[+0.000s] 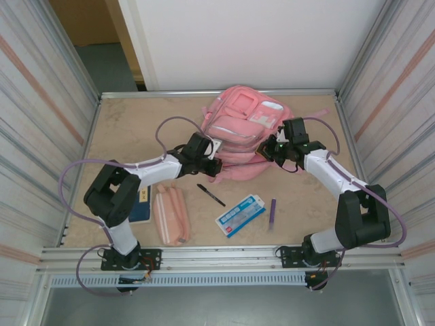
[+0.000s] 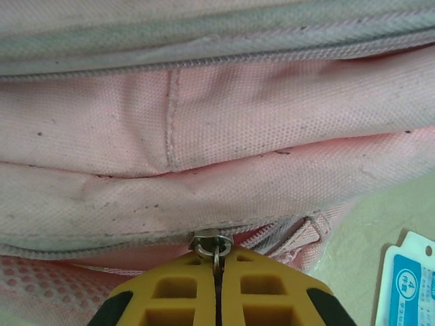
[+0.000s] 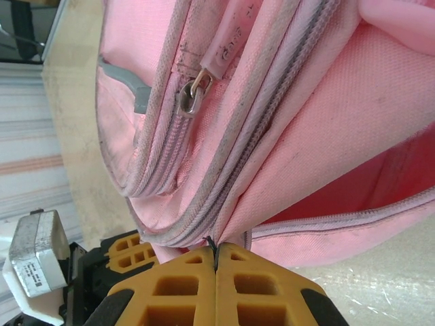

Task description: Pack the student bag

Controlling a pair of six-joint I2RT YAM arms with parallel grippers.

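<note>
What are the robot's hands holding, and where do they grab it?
Both pinch the student bag: the left gripper its metal zipper pull, the right gripper its edge beside a zip.

The student bag [image 1: 238, 115] is showing pink all over, with paler whitish patches on its front pockets. Close up, its weave is looking finely dotted and flecked with dark specks, its zip tapes are running greyish, and a zip pull [image 3: 188, 98] is gleaming silver. The left gripper [image 2: 217, 263] and right gripper [image 3: 215, 255] are showing yellow-orange fingers edged in black. At the near left, a pencil case [image 1: 170, 215] is showing salmon pink beside a dark blue book [image 1: 141, 209]. A pen [image 1: 211, 195] is showing black, a packet [image 1: 240, 215] blue and white with red, and a marker [image 1: 272, 212] purple. The table [image 1: 129, 136] is showing mottled beige.
</note>
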